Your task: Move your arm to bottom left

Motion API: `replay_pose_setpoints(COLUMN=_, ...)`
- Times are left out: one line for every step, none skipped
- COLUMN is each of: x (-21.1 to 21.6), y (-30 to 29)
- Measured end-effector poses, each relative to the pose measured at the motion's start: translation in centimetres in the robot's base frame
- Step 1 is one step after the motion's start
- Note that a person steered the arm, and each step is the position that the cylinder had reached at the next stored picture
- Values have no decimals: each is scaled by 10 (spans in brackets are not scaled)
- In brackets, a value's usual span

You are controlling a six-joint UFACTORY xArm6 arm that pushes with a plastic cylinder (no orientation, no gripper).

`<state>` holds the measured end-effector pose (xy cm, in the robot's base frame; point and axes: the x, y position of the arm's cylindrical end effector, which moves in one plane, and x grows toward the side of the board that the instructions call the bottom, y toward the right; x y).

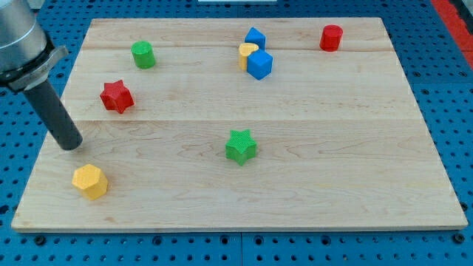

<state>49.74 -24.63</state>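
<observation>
My tip (72,145) rests on the wooden board (295,185) near its left edge, in the lower left part. The dark rod rises from it toward the view's top left. A yellow hexagonal block (90,181) lies just below and slightly right of the tip, apart from it. A red star block (117,97) lies above and to the right of the tip, also apart.
A green cylinder-like block (143,55) sits at the upper left. A blue block (255,37), a yellow block (247,53) and a blue cube (260,64) cluster at top centre. A red block (331,37) is at top right. A green star (241,145) is at centre.
</observation>
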Motion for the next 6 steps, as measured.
replay_pose_setpoints(x=15, y=-2)
replay_pose_setpoints(x=21, y=-4)
replay_pose_setpoints(x=32, y=-5)
replay_pose_setpoints(x=48, y=-5)
replay_pose_setpoints(x=54, y=-6)
replay_pose_setpoints(x=60, y=-6)
